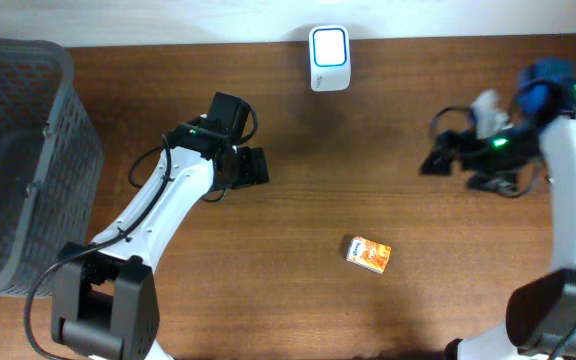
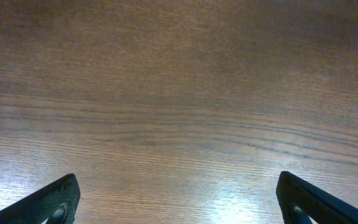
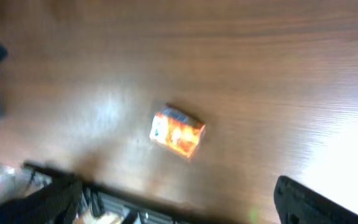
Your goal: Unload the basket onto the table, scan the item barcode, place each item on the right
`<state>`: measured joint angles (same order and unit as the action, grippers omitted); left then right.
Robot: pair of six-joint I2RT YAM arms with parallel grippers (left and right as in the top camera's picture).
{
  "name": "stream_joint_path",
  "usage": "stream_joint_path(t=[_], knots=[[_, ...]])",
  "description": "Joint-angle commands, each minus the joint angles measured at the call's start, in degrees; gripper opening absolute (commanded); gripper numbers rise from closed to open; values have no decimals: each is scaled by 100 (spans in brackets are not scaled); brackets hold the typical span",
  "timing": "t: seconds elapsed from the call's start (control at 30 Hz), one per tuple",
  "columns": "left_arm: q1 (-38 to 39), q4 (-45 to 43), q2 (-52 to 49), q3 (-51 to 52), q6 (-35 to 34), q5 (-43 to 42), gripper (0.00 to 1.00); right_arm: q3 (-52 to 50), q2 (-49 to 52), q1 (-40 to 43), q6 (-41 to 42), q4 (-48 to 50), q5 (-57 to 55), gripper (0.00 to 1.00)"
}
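The item, a small orange box [image 1: 368, 254], lies flat on the wooden table at front centre. It shows blurred in the right wrist view [image 3: 177, 132], ahead of my right gripper [image 3: 179, 208], whose jaws stand wide apart with nothing between them. In the overhead view the right gripper [image 1: 436, 155] hovers to the right, well apart from the box. A white scanner [image 1: 329, 45] stands at the table's back edge. My left gripper [image 1: 258, 166] is open left of centre, and its wrist view shows only bare wood between its fingers [image 2: 55, 202].
A large grey mesh basket [image 1: 18, 160] fills the left side of the table. The back edge of the table runs just behind the scanner.
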<state>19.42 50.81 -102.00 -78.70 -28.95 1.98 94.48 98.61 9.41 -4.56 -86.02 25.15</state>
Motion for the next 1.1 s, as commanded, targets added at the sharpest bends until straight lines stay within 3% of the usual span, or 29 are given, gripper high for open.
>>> stream_joint_path(t=[0.0, 0.17, 0.23, 0.33, 0.47, 0.63, 0.7, 0.87, 0.97, 1.07], knots=[[-37, 11, 76, -35, 52, 66, 99, -815, -42, -730, 649, 651, 120, 99], [-33, 214, 76, -35, 52, -236, 99, -702, -197, -520, 1320, 1237, 98, 99], [-31, 146, 76, -35, 155, -1340, 99, -557, -225, 26, 1325, 1187, 103, 99], [313, 57, 74, -9, 1102, -2911, 100, -553, -219, 907, 1322, 1165, 101, 98], [1488, -120, 55, 28, 1191, -2745, 97, -553, -214, 1392, 1320, 1167, 98, 99], [2771, -935, -160, 28, 1193, -1403, 93, -555, -214, 1375, 1320, 1169, 98, 99], [3021, -979, -507, 28, 1266, -1366, 89, -555, -214, 1377, 1320, 1172, 101, 99], [3213, -651, -855, -17, 2304, -1565, 90, -555, -214, 1342, 1047, 1034, 433, 100], [3110, -612, -855, -146, 2302, -1025, 84, -555, -214, 1014, 282, 610, 612, 83], [2778, -442, -855, -361, 1906, -160, 84, -601, -214, 367, 138, 177, 160, 64]])
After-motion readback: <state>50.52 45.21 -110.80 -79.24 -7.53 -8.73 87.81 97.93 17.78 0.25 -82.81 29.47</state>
